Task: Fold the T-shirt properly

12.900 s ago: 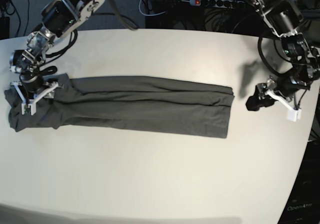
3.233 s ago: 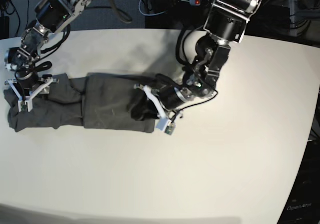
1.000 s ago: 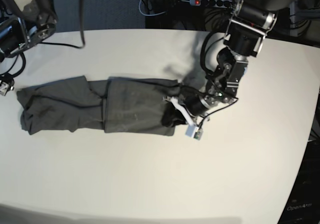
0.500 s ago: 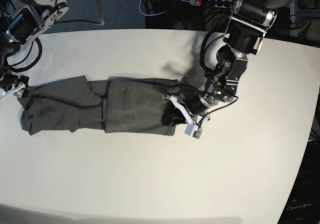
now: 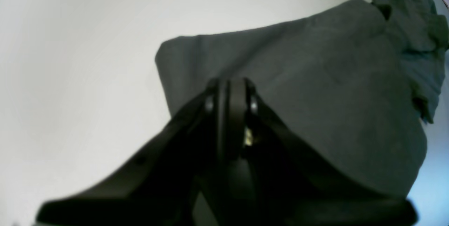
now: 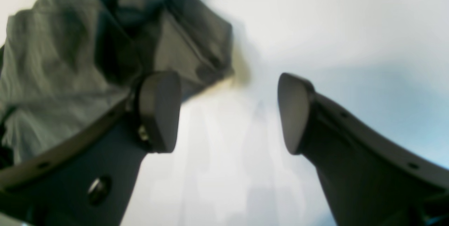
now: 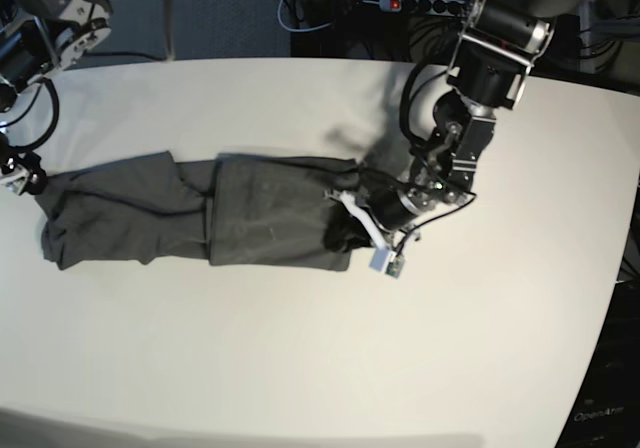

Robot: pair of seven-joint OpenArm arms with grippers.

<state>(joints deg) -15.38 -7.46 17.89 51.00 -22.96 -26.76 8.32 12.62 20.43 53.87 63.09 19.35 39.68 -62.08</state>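
The dark grey T-shirt (image 7: 200, 213) lies as a long band across the white table (image 7: 300, 368), with its right part folded back over the middle. My left gripper (image 7: 340, 233) is at the band's right end. In the left wrist view its jaws (image 5: 229, 84) are pressed together on the T-shirt (image 5: 315, 78). My right gripper (image 7: 18, 176) is at the shirt's left end, at the table's left edge. In the right wrist view it (image 6: 226, 112) is open, one finger (image 6: 158, 110) over the shirt's edge (image 6: 52, 61) and the other above bare table.
A power strip (image 7: 420, 3) and cables lie beyond the table's back edge. The left arm's links (image 7: 470, 118) reach down from the back right. The table's curved right edge (image 7: 625, 268) is far from the shirt.
The right arm has shifted a little to the left at the shirt's left end. The left gripper has moved left and down onto the shirt, and the shirt's right part has been folded back over the middle.
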